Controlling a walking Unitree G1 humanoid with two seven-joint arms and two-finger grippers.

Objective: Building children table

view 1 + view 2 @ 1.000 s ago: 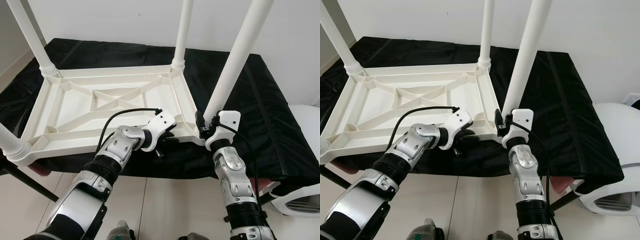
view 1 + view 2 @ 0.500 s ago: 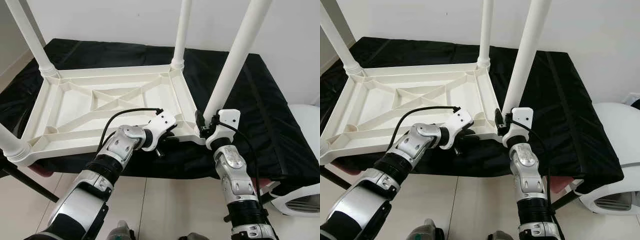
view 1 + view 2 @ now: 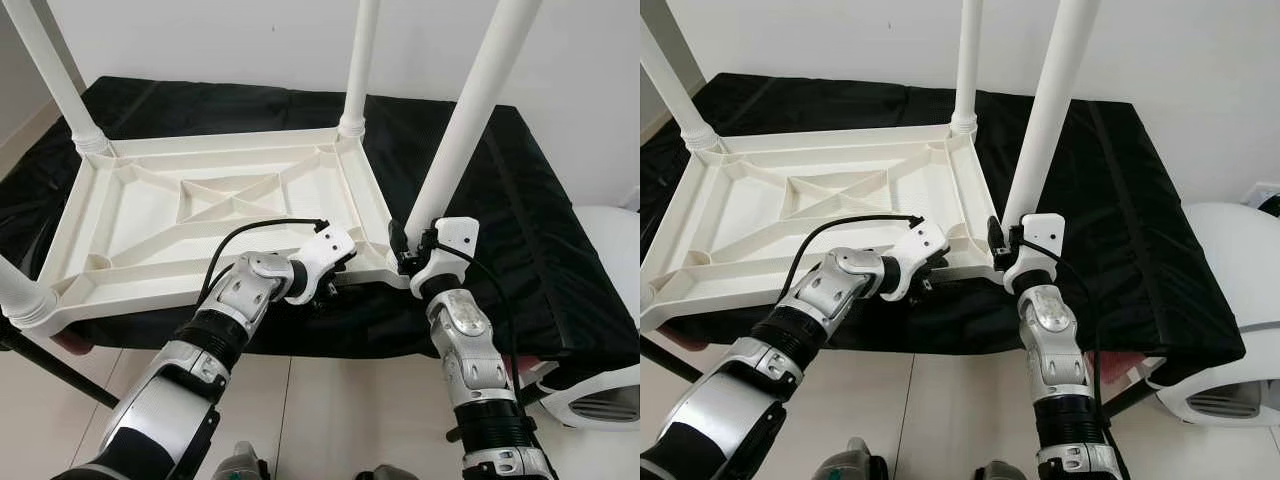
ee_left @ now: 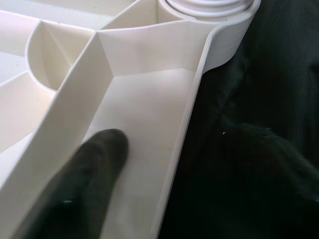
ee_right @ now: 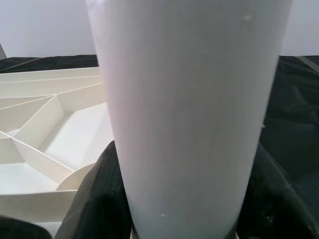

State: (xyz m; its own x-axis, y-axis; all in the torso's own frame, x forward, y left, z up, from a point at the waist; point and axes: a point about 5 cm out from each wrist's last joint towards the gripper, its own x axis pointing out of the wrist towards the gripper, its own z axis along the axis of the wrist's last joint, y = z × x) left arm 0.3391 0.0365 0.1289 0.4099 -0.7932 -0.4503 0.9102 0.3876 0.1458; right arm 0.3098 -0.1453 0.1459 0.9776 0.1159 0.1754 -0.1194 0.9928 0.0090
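Right gripper (image 3: 408,247) jaws clench the leg (image 3: 462,120); left gripper (image 3: 325,290) jaws straddle the tabletop (image 3: 210,215) rim (black cloth (image 3: 520,200) beneath).

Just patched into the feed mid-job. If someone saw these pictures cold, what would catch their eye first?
The white table top, lying upside down on the black cloth with its ribbed underside up and white legs rising from its corners. Next, the right gripper clamped round the base of the near right leg, while the left gripper straddles the top's near rim beside that corner, one finger inside the rim.
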